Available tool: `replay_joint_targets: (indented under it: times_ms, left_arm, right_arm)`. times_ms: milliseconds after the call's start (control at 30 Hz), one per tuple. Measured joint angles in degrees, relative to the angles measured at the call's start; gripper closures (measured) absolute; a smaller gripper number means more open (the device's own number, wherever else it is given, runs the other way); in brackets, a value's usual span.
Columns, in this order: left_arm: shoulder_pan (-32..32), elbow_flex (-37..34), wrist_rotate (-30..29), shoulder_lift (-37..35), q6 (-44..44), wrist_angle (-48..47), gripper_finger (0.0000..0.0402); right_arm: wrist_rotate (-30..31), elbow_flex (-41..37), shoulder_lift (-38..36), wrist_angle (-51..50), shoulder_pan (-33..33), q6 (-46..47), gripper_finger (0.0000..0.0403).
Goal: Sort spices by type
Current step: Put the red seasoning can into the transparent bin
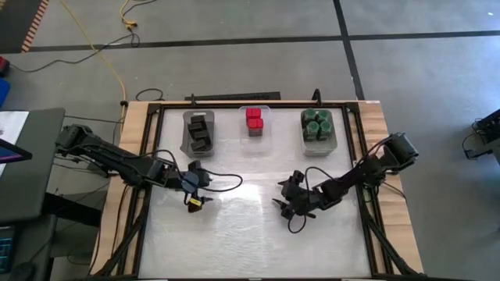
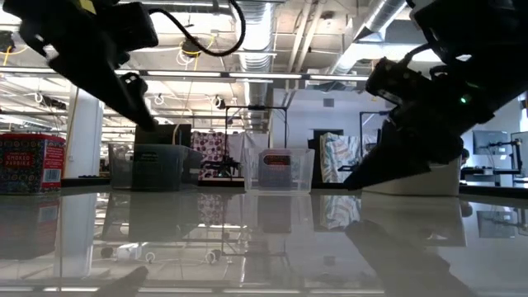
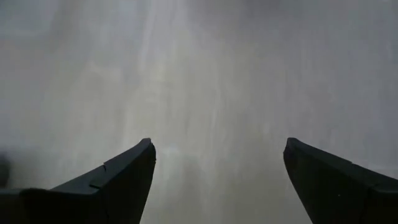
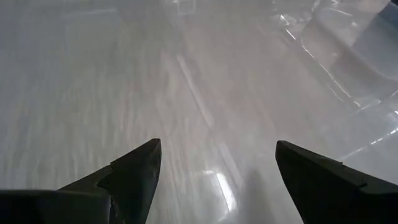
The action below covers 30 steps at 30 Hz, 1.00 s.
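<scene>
Three bins (image 1: 198,117) hold sorted spices (image 1: 253,122). Both grippers (left (image 1: 197,191), right (image 1: 287,203)) hover spread and empty. Sorting seems unfinished; next, probably the left gripper goes for the smoked paprika tin still outside the bins.

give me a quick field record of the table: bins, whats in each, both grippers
left bin: black boxes
middle bin: red boxes
right bin: green-lidded jars
left gripper: open, nothing between the fingers, above bare table in front of the left bin
right gripper: open, empty, above the table's middle
loose spices on table: one smoked paprika tin, at the left
</scene>
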Motion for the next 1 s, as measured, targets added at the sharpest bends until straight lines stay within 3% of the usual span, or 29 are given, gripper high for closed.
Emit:
replay_joint_targets:
  times_ms: [100,333,567,1000]
  left_arm:
    - [0.0,3.6,2.3,0.0,-2.3,-9.8,0.0062]
    - [0.0,13.2,1.8,-0.1,-0.2,-32.6,0.0063]
    - [0.0,13.8,-1.0,-3.5,-0.5,-48.8,0.0063]
    - [0.1,5.2,-0.9,-15.6,0.0,-51.9,0.0063]
  right_arm:
    - [0.0,0.0,-0.8,-0.1,0.1,-0.4,0.0058]
    - [-0.2,0.0,-1.1,-0.1,0.5,-1.9,0.0058]
    - [-0.3,0.0,-1.1,-0.2,0.4,-1.9,0.0058]
    - [-0.6,0.0,-1.1,-0.2,0.4,-1.9,0.0058]
